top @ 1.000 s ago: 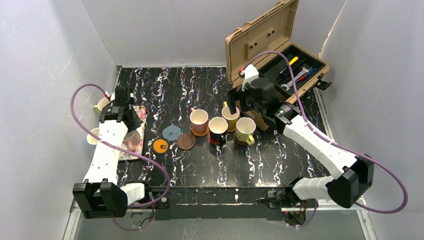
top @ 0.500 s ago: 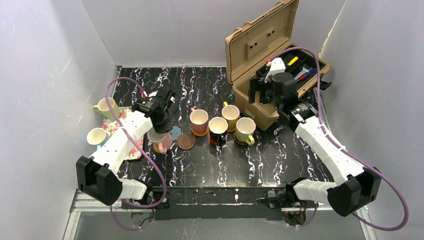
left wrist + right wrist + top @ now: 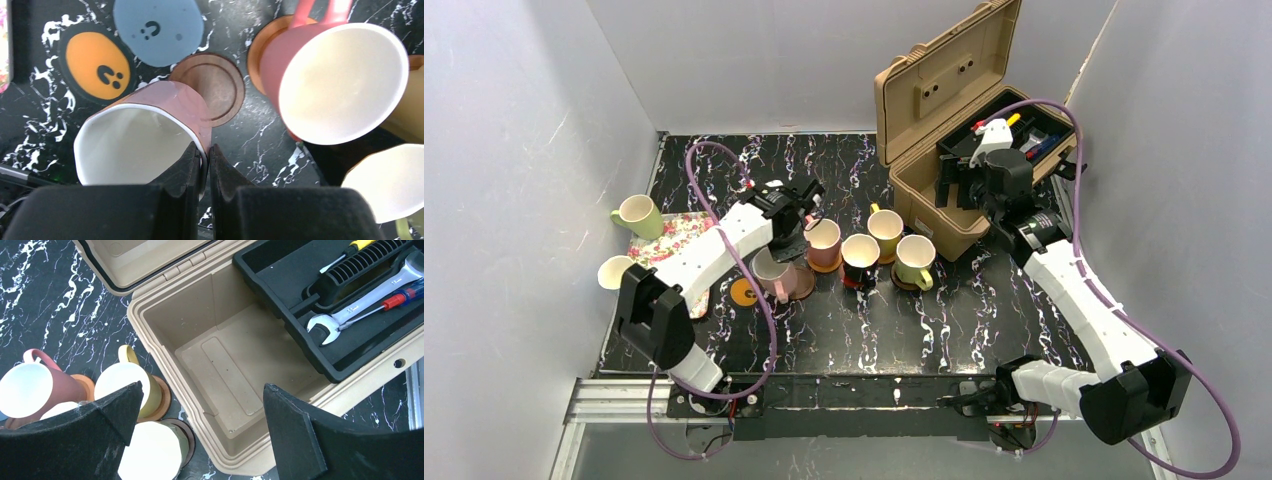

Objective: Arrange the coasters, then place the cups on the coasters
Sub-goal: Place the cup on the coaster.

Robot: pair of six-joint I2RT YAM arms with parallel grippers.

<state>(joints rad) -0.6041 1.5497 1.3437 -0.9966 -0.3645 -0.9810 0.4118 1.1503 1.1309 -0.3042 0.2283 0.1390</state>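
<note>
My left gripper (image 3: 204, 150) is shut on the rim of a pink cup (image 3: 145, 135), one finger inside and one outside. The cup (image 3: 771, 272) tilts over the left part of a dark brown coaster (image 3: 212, 87). Beside it lie an orange coaster with a dark mark (image 3: 100, 65) and a grey-blue coaster (image 3: 157, 30), both bare. A pinkish-red cup (image 3: 822, 240), a black cup (image 3: 860, 255), a yellow cup (image 3: 885, 230) and a lime cup (image 3: 914, 260) stand on coasters in a row. My right gripper (image 3: 202, 390) is open and empty above the toolbox.
A green cup (image 3: 637, 215) and a pale cup (image 3: 616, 272) stand at the far left beside the floral tray (image 3: 669, 235). The open tan toolbox (image 3: 964, 110) with a wrench (image 3: 360, 305) and other tools fills the back right corner.
My left arm has carried the pink cup from the tray rightwards to the dark brown coaster. My right gripper has drawn back from the cups to above the toolbox.
</note>
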